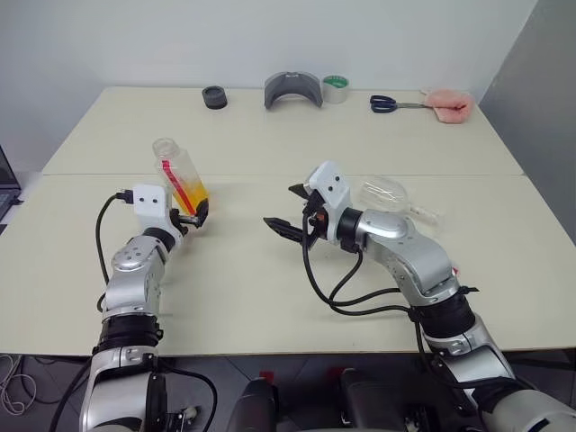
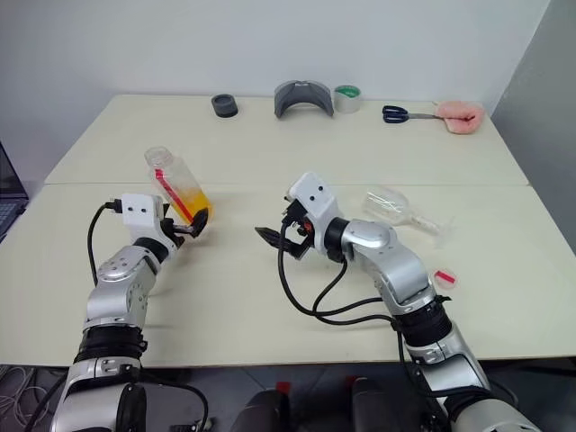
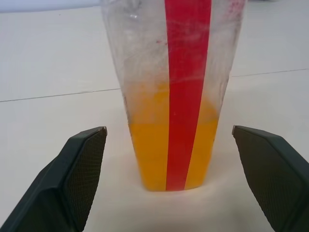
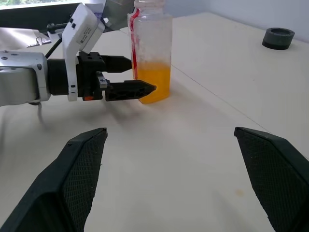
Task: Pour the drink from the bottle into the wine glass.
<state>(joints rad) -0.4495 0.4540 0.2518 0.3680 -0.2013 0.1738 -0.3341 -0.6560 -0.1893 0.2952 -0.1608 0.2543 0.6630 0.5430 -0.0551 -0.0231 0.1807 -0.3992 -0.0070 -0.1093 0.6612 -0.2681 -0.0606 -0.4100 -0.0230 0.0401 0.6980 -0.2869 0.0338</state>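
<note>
Pale desk [image 1: 270, 297] against a plain white wall: the bottle [image 1: 181, 183] stands upright on it near the robot's left side, uncapped, its drink [image 3: 166, 154] filling only the lower part, while the left gripper [image 1: 198, 216] sits just before it with jaws spread wide and clear of its walls, apparently having set it down. The wine glass [image 2: 396, 209] lies on its side beyond the right forearm, so no pour looks possible until it is righted; the right gripper [image 2: 275, 234] hangs mid-desk, jaws released and empty. The bottle's red label strip [image 3: 186, 92] carries no legible writing.
</note>
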